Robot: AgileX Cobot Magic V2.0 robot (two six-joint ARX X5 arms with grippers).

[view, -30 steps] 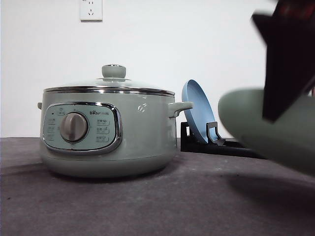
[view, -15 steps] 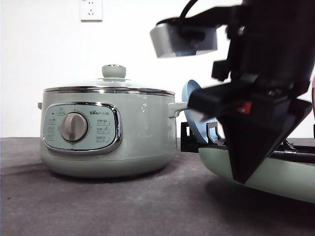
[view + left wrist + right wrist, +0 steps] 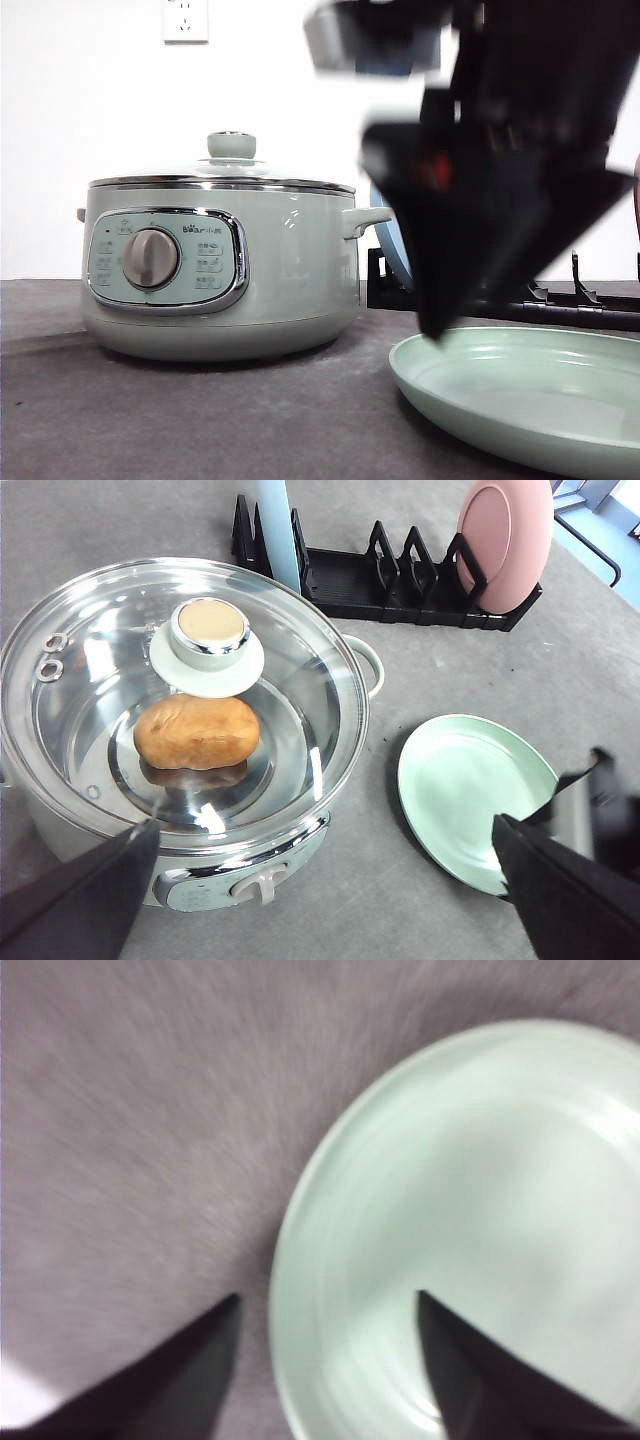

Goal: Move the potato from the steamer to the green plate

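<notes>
One potato [image 3: 197, 731] is lying inside the steamer [image 3: 180, 730], under its closed glass lid [image 3: 100, 680]. The green plate [image 3: 475, 800] is sitting flat on the table [image 3: 300, 920] just beside the steamer, holding nothing. The right gripper [image 3: 330, 1305] is hovering over the plate's rim, jaws apart and gripping nothing. The left gripper [image 3: 325, 845] is hanging above the steamer, jaws spread wide, holding nothing.

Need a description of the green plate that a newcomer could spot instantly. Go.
Start at the big sage-green steamer with the glass lid. On the grey table beside it, in front of the black dish rack, lies the green plate. It is the one plate lying flat and it is mint green; the pink plate and blue plate stand upright in the rack.
</notes>
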